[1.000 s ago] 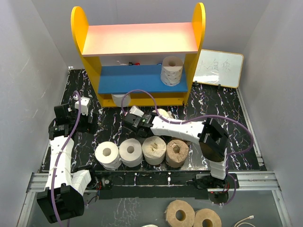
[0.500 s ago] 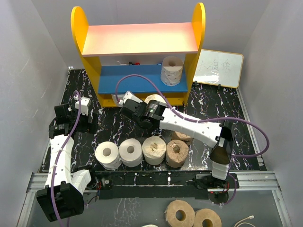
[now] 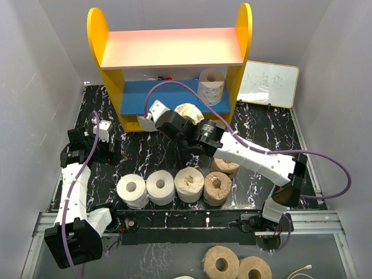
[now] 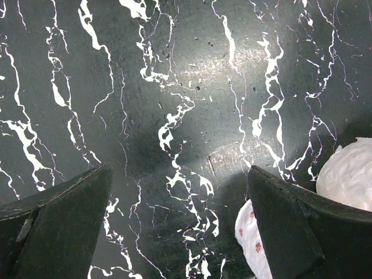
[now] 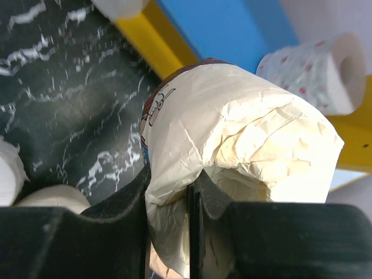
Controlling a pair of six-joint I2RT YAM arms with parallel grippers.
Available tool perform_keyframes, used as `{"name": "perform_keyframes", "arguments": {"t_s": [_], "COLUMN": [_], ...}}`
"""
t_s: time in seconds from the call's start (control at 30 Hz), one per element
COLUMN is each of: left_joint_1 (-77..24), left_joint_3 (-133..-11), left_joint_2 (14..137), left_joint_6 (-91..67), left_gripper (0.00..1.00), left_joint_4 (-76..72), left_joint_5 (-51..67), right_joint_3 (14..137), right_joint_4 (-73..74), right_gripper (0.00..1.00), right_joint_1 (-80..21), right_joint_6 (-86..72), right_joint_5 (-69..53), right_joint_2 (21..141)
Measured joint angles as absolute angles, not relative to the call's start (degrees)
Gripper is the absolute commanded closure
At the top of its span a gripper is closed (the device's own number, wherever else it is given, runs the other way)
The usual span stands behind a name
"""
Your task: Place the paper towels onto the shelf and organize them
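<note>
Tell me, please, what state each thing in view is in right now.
Shelf, upright, upper board bare.
Printed white roll, standing on the blue board.
Right gripper, jaws shut on the wrapped roll.
Wrapped roll, held up before the shelf's lower tier.
Left gripper, jaws open, empty.
Row of four rolls, standing on the table.
Whiteboard, written on.

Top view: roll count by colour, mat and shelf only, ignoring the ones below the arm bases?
White rolls: 4, one on the blue board
Tan rolls: 4, one in the right fingers
Total: 8
</note>
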State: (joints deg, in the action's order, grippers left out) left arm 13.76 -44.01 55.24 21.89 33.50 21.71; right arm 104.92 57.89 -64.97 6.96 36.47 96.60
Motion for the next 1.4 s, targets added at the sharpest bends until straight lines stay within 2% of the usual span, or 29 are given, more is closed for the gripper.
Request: {"name": "perform_keyframes", "arguments": {"t_s": [0.27, 0.57, 0.73, 0.87, 1.03, 1.2, 1.4], "left_joint_1": [13.8, 14.2, 14.2, 14.2, 14.2, 14.4, 14.5], "left_joint_3": [-44.0, -44.0, -44.0, -44.0, -44.0, -44.0, -44.1], "left_joint_2": [55.7, 56.1, 56.3, 56.9, 57.1, 57.7, 59.0], "left_joint_6": [21.9, 21.9, 21.9, 21.9, 21.9, 21.9, 21.9], "left_gripper": [0.01, 0.01, 0.01, 0.01, 0.01, 0.01, 0.01], "left_joint_4": [33.6, 33.8, 33.9, 33.9, 33.9, 33.9, 34.2], "left_joint_5": [21.9, 22.2, 22.3, 22.5, 22.7, 23.1, 23.3], "right_joint_3": [112.8, 132.3, 134.6, 135.2, 136.7, 142.4, 144.4], "right_joint_4": [52.6, 54.4, 55.6, 54.6, 45.8, 35.7, 31.0], "right_gripper": [1.0, 1.0, 1.0, 1.0, 1.0, 1.0, 1.0], "right_joint_1": [-61.8, -58.1, -58.4, -58.5, -58.4, -57.7, -54.5], "right_joint_6": [13.1, 16.4, 16.9, 18.8, 25.1, 30.7, 31.6], "right_joint_5": [34.8, 29.9, 30.4, 34.3, 45.1, 51.3, 50.2], "right_joint_2": [95.4, 101.2, 97.8, 93.8, 90.7, 95.7, 103.5]}}
